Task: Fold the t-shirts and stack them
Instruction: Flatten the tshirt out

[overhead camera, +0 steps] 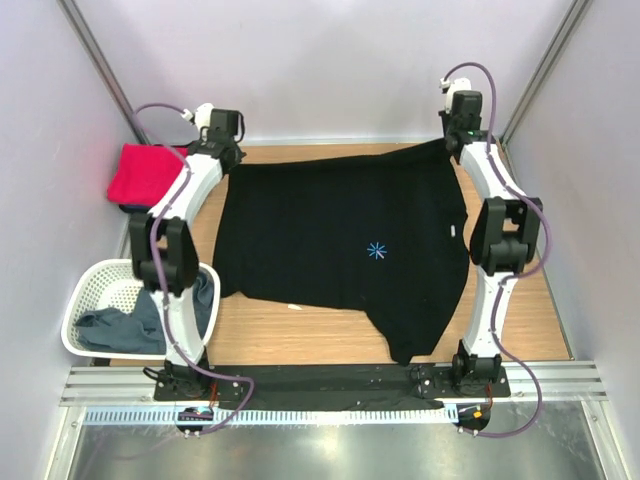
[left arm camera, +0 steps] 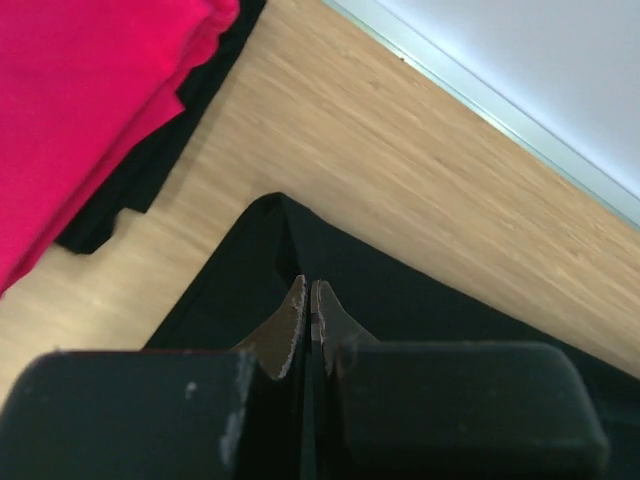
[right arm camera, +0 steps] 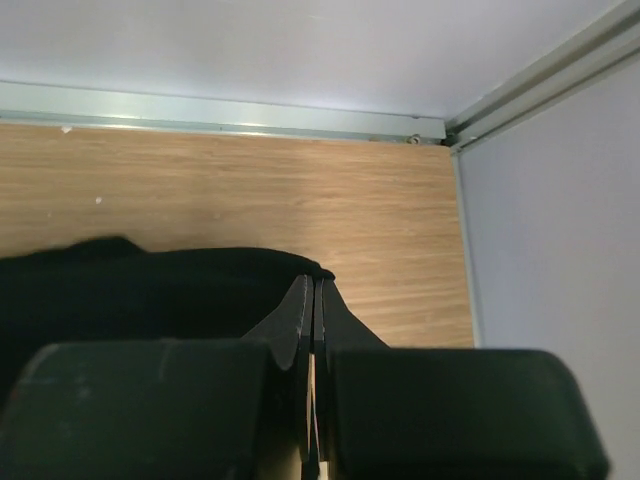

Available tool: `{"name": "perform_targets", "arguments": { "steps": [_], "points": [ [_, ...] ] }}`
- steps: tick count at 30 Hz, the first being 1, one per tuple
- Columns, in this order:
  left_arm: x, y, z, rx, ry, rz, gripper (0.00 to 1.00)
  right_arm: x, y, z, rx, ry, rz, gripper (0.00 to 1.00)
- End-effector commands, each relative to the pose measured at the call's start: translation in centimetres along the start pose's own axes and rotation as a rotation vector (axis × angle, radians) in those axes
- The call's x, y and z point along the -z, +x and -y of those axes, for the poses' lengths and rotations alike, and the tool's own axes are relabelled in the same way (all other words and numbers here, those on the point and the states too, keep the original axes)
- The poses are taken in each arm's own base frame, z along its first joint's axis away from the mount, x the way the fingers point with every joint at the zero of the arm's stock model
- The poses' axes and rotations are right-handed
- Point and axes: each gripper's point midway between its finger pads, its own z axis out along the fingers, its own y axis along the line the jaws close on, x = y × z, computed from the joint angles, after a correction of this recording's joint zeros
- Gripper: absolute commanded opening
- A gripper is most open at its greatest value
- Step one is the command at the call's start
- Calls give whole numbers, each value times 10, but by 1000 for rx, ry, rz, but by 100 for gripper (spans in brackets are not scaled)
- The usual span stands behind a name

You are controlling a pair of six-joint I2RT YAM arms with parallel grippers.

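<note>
**Left pincer (left arm camera: 310,300) and right pincer (right arm camera: 313,300) pinch the black shirt (overhead camera: 340,250)**

Both are squeezed shut, each on a top corner of the shirt. Its far edge is held up off the desk, the rest lies spread in the middle of the desk (overhead camera: 300,335), not folded yet. A red shirt (overhead camera: 145,172) sits folded at the upper left. A grey-blue shirt (overhead camera: 120,325) waits in the basket (overhead camera: 85,290) at the lower left.

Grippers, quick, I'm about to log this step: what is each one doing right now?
Left gripper: closed, pinching the far left corner of the black t-shirt.
Right gripper: closed, pinching its far right corner.
</note>
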Motion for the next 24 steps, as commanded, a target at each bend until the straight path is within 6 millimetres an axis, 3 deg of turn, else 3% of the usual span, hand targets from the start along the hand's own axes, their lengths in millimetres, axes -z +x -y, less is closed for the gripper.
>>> {"name": "perform_targets", "arguments": {
  "steps": [1, 5, 6, 8, 10, 12, 13, 14, 19, 24],
  "points": [
    [-24, -33, 24, 7, 14, 101, 0, -15, -52, 21, -69, 116, 157, 1],
    [-49, -24, 27, -3, -16, 79, 0, -42, -48, 12, -70, 116, 157, 1],
    [-51, -24, 30, -1, -6, 77, 0, -49, -43, -15, -54, 89, 152, 1],
    [-63, -24, 31, 13, -4, 73, 0, -56, -48, -17, -76, 111, 170, 1],
    [-71, -22, 33, 28, 18, 55, 0, -72, -35, -25, -92, 111, 152, 1],
    [-87, -21, 31, 44, 25, 40, 0, -76, -42, -23, -133, 132, 164, 1],
    [-92, -17, 33, 48, 44, 21, 0, -85, -33, -30, -127, 126, 147, 1],
    [-95, -18, 33, 56, 55, 13, 0, -83, -41, -26, -138, 134, 158, 1],
    [-113, -13, 38, 21, 103, 21, 0, -74, -42, -24, -156, 142, 165, 1],
    [-120, -12, 32, 7, 113, 9, 0, -49, -40, -16, -161, 144, 152, 1]
  ]
}}
